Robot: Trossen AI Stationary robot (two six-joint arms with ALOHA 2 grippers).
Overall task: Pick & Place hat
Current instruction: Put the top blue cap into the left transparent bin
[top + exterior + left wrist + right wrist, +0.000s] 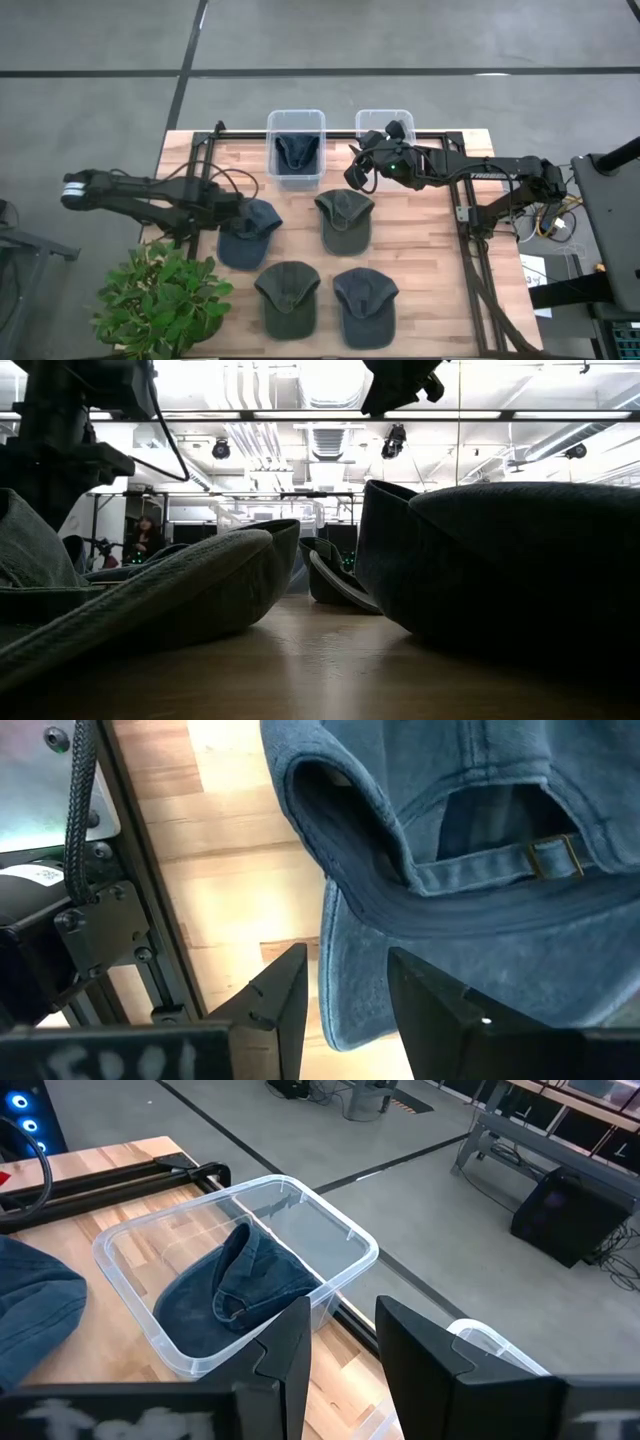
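Four caps lie on the wooden table: a blue one [250,232], a green one [344,220], a green one [287,293] and a blue one [365,305]. A fifth blue cap [296,152] lies inside the left clear bin [296,177]. My left gripper [226,214] is open at the left blue cap's side. In the left wrist view its fingers [345,1005] stand on either side of that cap's brim edge [350,950]. My right gripper [357,170] is open and holds nothing, hovering beside the bins [340,1355]. My left gripper stands open around the edge of the blue cap's brim [345,935], coming down from above. The cap rests flat on the table. I cannot tell whether either finger [425,995] touches the brim.
A second clear bin [385,122] stands right of the first, partly under my right arm. A potted plant [165,300] sits at the table's near left corner. Black frame rails [465,215] run along the table's sides. In the low view the caps [500,560] block most of the table.
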